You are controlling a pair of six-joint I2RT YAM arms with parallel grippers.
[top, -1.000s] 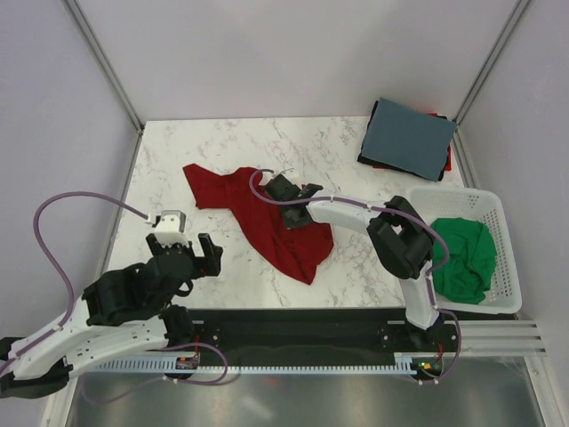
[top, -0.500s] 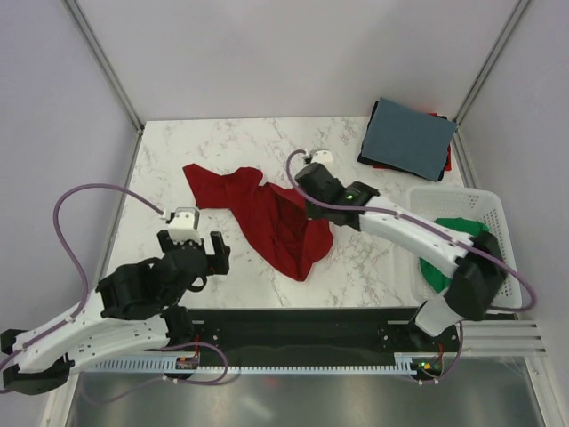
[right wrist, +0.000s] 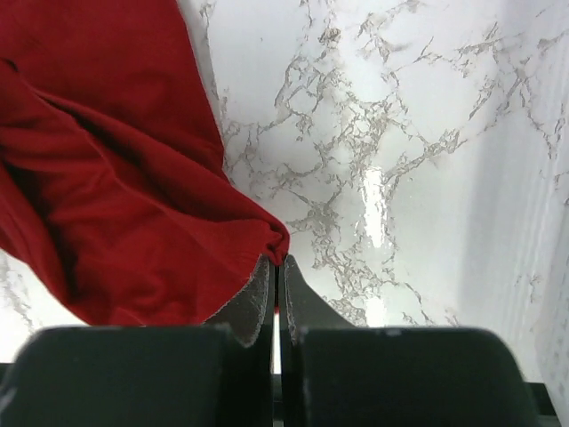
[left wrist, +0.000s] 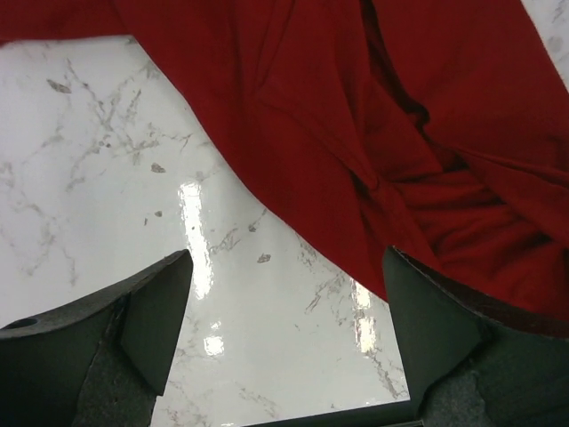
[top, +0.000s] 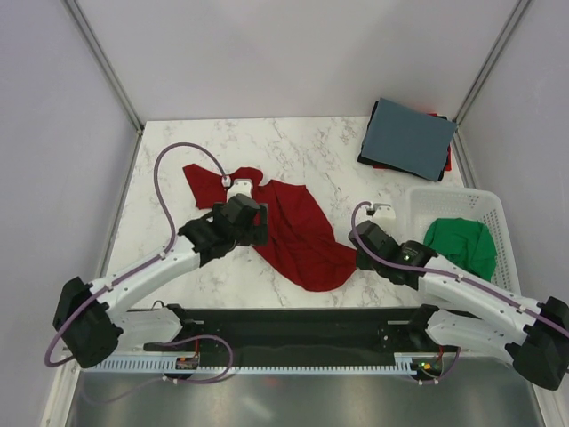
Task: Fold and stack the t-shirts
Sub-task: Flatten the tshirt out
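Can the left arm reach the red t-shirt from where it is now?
Probably yes. The left tool is open and hangs just at the edge of the red t-shirt; only marble lies between its fingers, and nothing stands in the way.

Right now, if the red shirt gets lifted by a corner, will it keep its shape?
Probably not: the red t-shirt lies in soft rumpled folds, so it would likely droop. It seems thin: the right gripper pinches its corner with jaws fully shut.

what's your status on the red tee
Right gripper jaws shut on red t-shirt corner. Left gripper jaws open above its edge. Nothing in the way.
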